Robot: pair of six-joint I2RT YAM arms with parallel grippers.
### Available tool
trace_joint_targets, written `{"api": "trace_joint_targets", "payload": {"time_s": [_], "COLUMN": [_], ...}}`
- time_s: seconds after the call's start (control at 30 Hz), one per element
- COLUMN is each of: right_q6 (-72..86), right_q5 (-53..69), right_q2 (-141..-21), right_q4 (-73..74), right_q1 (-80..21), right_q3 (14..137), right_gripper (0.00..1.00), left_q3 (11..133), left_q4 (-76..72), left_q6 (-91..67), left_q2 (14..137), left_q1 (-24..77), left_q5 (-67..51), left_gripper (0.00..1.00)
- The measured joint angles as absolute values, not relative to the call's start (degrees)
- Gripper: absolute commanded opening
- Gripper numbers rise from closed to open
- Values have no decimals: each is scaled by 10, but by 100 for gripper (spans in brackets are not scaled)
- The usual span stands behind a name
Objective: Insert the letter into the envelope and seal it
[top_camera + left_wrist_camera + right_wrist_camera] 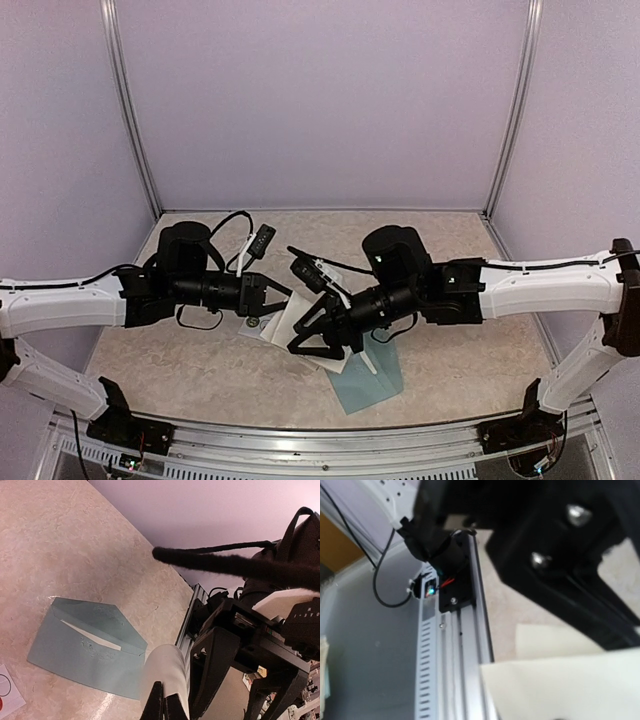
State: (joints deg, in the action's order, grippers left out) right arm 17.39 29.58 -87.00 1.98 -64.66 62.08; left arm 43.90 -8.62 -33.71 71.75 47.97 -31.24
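Top view: left pincer (pixel 285 293) clenched on the white letter (pixel 290 318) at frame centre. Right pincer (pixel 305 335) is released, fingers spread around the sheet's lower edge. The envelope (pixel 372 388) lies flat at lower centre, down-right of both pincers and partly under the right one. Table (pixel 200 370) is beige, marbled; lilac walls, metal corner posts. Left wrist view: the letter (pixel 167 672) curls up from the shut fingers at bottom centre. The envelope (pixel 75 650) lies at left of frame, apart from the pincer, teal, flap open and pointing up-right, a pale sliver in its mouth. Corner of a sticker card (pixel 7 690) at lower left. Right wrist view: cream paper (pixel 570 690) fills the lower right below a blurred black finger. An aluminium rail (pixel 455 645) runs down the centre, with beige table beside it. Envelope not in this view.
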Motion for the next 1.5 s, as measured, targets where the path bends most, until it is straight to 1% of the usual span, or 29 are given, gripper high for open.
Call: {"api": "trace_joint_targets", "payload": {"time_s": [0.07,0.17,0.27,0.37,0.47,0.53,0.7,0.87,0.97,1.1,1.27,1.5], "right_q6": [178,176,181,191,211,225,265,279,273,255,250,245], "right_q5": [302,305,303,295,291,290,291,294,324,387,465,511], "right_q2": [-866,-837,-774,-700,-641,-625,-642,-687,-724,-764,-765,-786], "right_q4": [19,26,26,13,-11,-18,-12,11,27,37,14,-28], "right_q1": [-647,-645,-631,-591,-526,-489,-444,-428,-427,-441,-480,-530], "right_q3": [621,620,612,595,568,554,542,544,549,554,554,556], "right_gripper": [73,75,78,82,82,82,82,82,81,84,91,92], "left_q3": [433,423,420,420,420,422,433,448,455,466,482,493], "left_q4": [-88,-86,-83,-81,-75,-68,-43,-35,-33,-24,3,22], "left_q6": [-324,-293,-258,-229,-206,-193,-171,-160,-158,-152,-148,-147], "left_q2": [712,698,680,662,648,642,641,641,643,654,673,684], "left_q1": [479,476,475,477,481,488,512,534,541,544,545,544], "left_q5": [-316,-328,-347,-367,-380,-386,-393,-397,-399,-395,-370,-351], "left_gripper": [0,0,0,0,0,0,0,0,0,0,0,0]}}
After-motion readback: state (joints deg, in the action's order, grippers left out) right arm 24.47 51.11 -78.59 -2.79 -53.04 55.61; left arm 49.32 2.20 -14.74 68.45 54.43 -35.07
